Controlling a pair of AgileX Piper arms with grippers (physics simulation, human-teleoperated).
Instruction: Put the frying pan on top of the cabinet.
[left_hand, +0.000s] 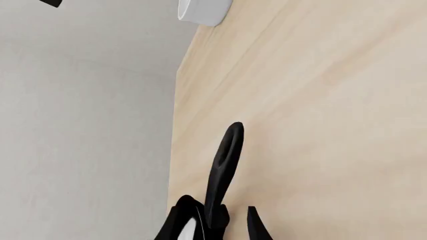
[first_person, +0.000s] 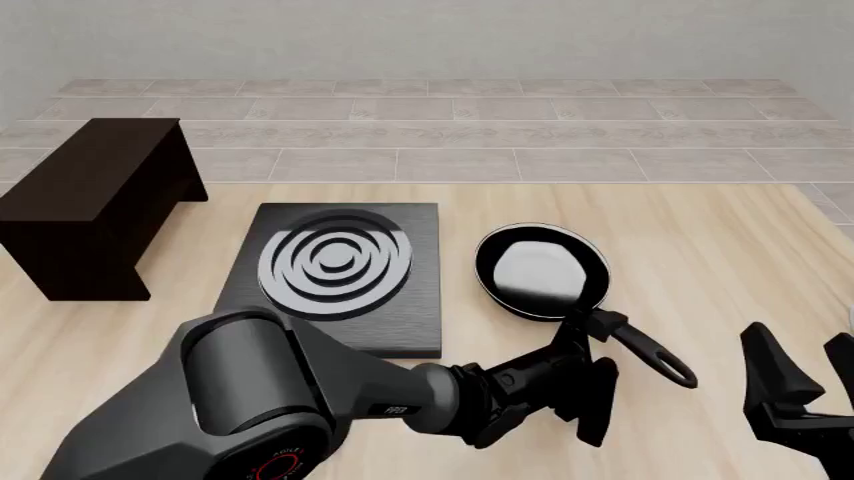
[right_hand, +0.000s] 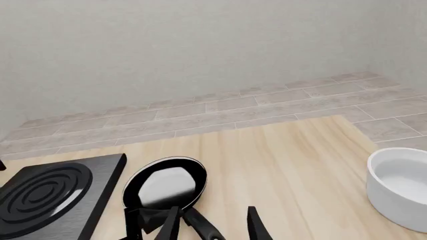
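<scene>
My left gripper (first_person: 577, 385) reaches across the desk (first_person: 694, 250) toward the frying pan (first_person: 541, 272), which sits flat on the wood just to the right of the black stove plate (first_person: 344, 275), its long handle (first_person: 643, 348) trailing toward my side. In the left wrist view, the handle (left_hand: 223, 167) runs out between my fingers, one fingertip (left_hand: 257, 227) standing off to one side of it and the other close against it; the jaws look parted around the handle near its pan end, and I judge they have not closed on it, though the contact itself is cut off at the picture's edge.

My right gripper (first_person: 801, 375) waits at the near right of the desk, fingers apart and holding nothing, with a white bowl (right_hand: 400, 185) just beside it in its own wrist view.

The cabinet (first_person: 94, 200) stands at the far left of the desk, well apart from the pan, beyond the stove plate. Its flat top carries nothing.

By my reckoning the job is at its opening stage: I have lined up on the handle, and that is all. Still to come are the closing of the grip, the lift clear of the desk, the carry leftward over the stove plate, and the setting down of the pan on the cabinet's top. A long handle held near one end may let the pan sag or twist.
</scene>
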